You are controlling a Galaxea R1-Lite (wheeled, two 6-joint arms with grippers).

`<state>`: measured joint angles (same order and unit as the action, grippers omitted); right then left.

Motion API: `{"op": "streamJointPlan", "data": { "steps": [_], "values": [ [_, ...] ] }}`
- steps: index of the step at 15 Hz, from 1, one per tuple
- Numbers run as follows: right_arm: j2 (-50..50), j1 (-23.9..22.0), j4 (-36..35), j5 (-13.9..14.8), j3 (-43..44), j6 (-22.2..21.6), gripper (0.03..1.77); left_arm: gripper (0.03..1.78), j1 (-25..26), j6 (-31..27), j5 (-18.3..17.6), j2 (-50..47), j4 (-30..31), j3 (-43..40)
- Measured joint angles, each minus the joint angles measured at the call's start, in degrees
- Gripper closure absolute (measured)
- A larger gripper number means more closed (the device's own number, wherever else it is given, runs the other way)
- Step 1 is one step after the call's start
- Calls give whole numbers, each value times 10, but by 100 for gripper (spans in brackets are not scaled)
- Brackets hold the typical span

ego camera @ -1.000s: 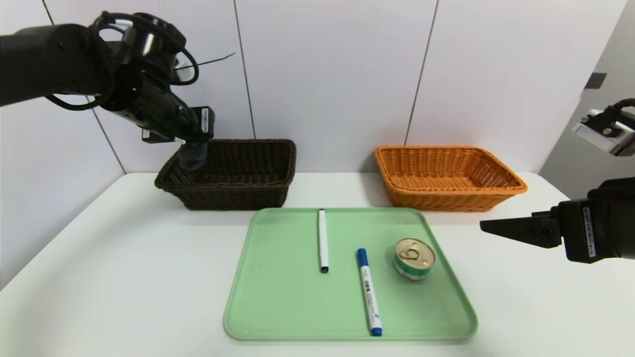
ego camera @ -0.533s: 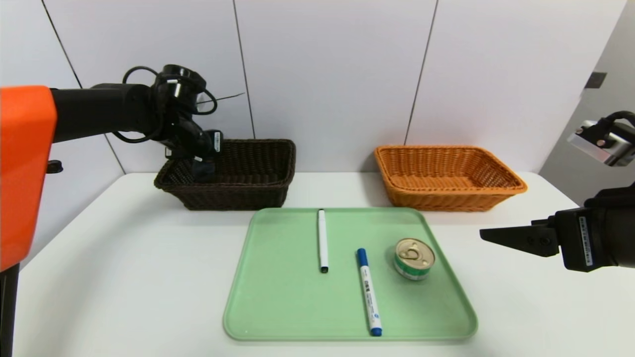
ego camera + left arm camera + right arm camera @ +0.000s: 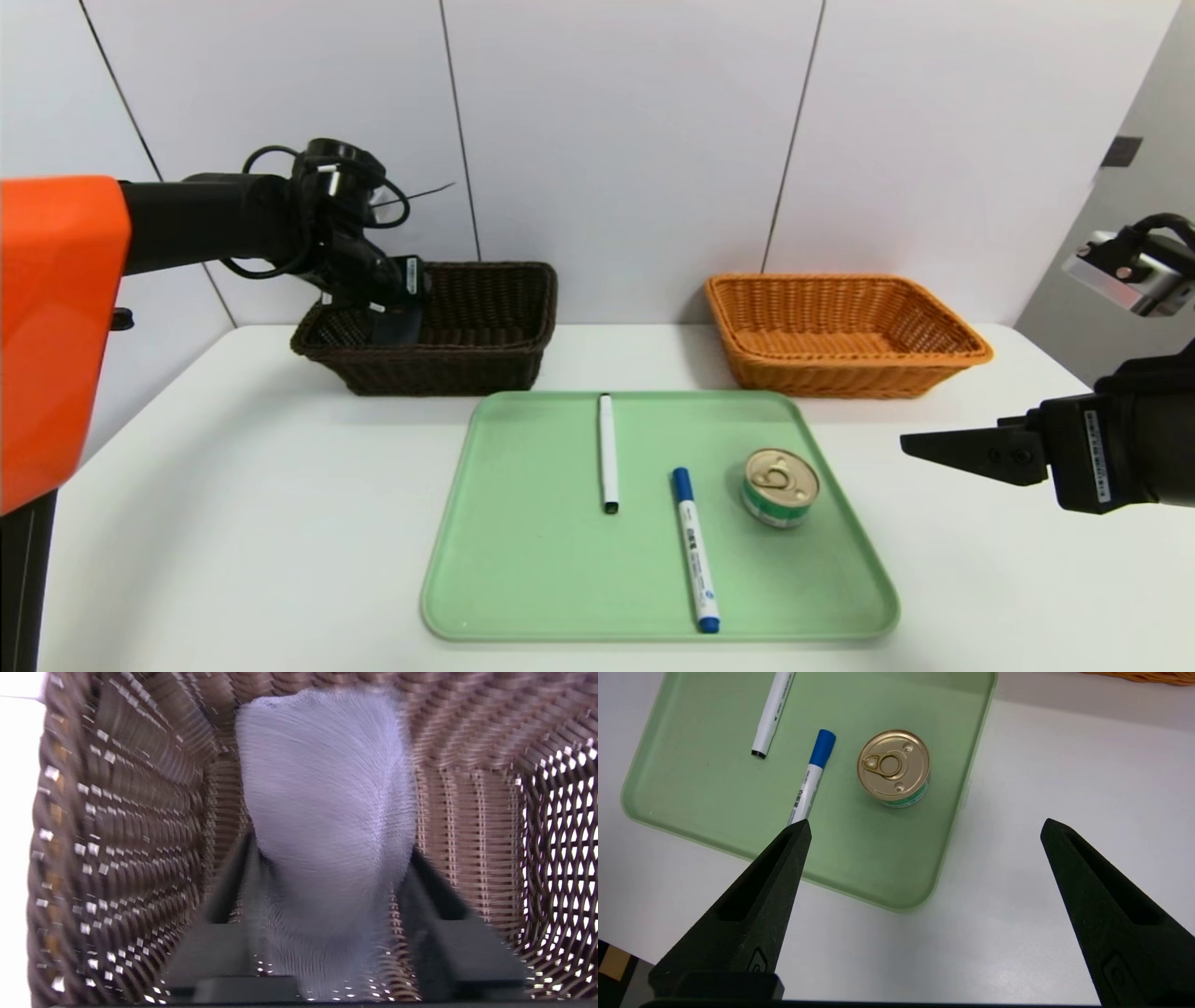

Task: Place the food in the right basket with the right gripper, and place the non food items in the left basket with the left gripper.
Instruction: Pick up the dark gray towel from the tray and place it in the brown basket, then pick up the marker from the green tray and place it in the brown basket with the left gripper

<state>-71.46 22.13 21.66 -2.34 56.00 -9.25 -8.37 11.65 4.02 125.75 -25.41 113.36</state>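
My left gripper (image 3: 394, 313) hangs inside the dark brown left basket (image 3: 467, 369). Its jaws stand apart around the grey cloth (image 3: 322, 788), and basket weave shows between the cloth and one finger (image 3: 434, 891). The tin can (image 3: 780, 485) stands on the green tray (image 3: 523, 560) at its right side. Next to it lie the blue-capped marker (image 3: 694, 551) and the slim white marker (image 3: 608, 453). My right gripper (image 3: 934, 450) hovers open over the table to the right of the tray, holding nothing. The orange right basket (image 3: 840, 369) stands at the back right.
Both baskets sit against the white wall behind the tray. Bare white table lies left of the tray and in front of it. In the right wrist view the can (image 3: 893, 767) is ahead of my open right gripper (image 3: 925, 823), beyond the tray's corner.
The left arm has sunk into the dark basket and shifted slightly right. Its jaws have spread away from the cloth. The right arm has barely moved.
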Motion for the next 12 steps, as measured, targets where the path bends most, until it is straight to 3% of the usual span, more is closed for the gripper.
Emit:
{"op": "streamJointPlan", "data": {
  "steps": [6, 12],
  "values": [
    [2, 0, 1, 0, -1, -1, 10, 45, 7, 2, 10, -25, 4, 0],
    [9, -3, 2, 0, -1, -2, 10, 27, 25, -1, 92, -52, -5, -1]
  ]
}}
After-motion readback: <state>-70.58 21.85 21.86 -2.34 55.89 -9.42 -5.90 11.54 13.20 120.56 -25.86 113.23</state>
